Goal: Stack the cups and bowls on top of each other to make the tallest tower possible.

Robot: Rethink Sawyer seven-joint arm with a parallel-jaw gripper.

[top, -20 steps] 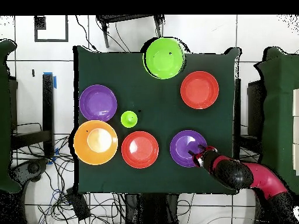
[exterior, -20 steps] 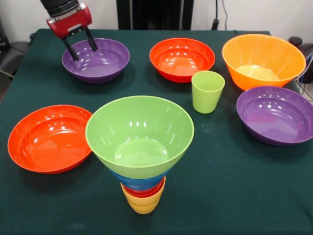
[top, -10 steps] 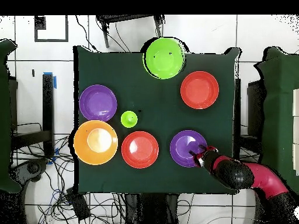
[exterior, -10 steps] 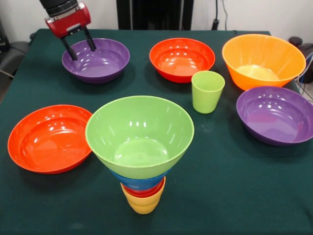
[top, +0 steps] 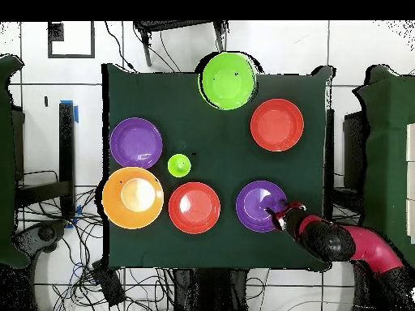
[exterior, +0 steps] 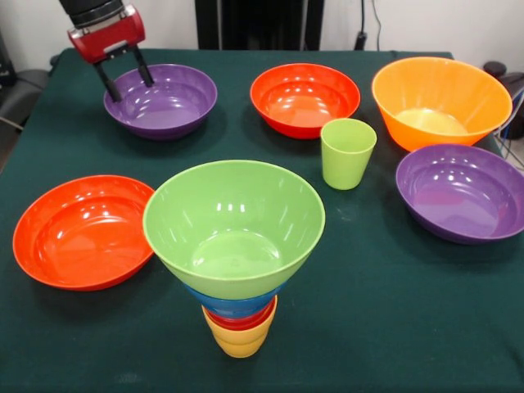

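Note:
The tower stands at the table's front edge: a yellow cup [exterior: 238,341] lowest, a red cup [exterior: 240,321] in it, then a blue bowl [exterior: 232,304] and a wide green bowl [exterior: 233,225] on top. The overhead view shows only the tower's green bowl [top: 228,80]. A light green cup [exterior: 347,153] stands alone near the middle. My gripper [exterior: 128,88] is open at the back left. Both fingertips are inside the rim of a purple bowl [exterior: 164,105], and nothing is held. From above, the gripper [top: 278,215] sits at that purple bowl's [top: 258,206] edge.
Two red-orange bowls lie loose, one at the back centre [exterior: 304,98] and one at the front left [exterior: 82,231]. A large orange bowl [exterior: 440,100] is at the back right, with a second purple bowl [exterior: 463,192] in front of it. All are upright on the green cloth.
My gripper has drifted slightly left, over the purple bowl's rim, still open. No bowl or cup has moved.

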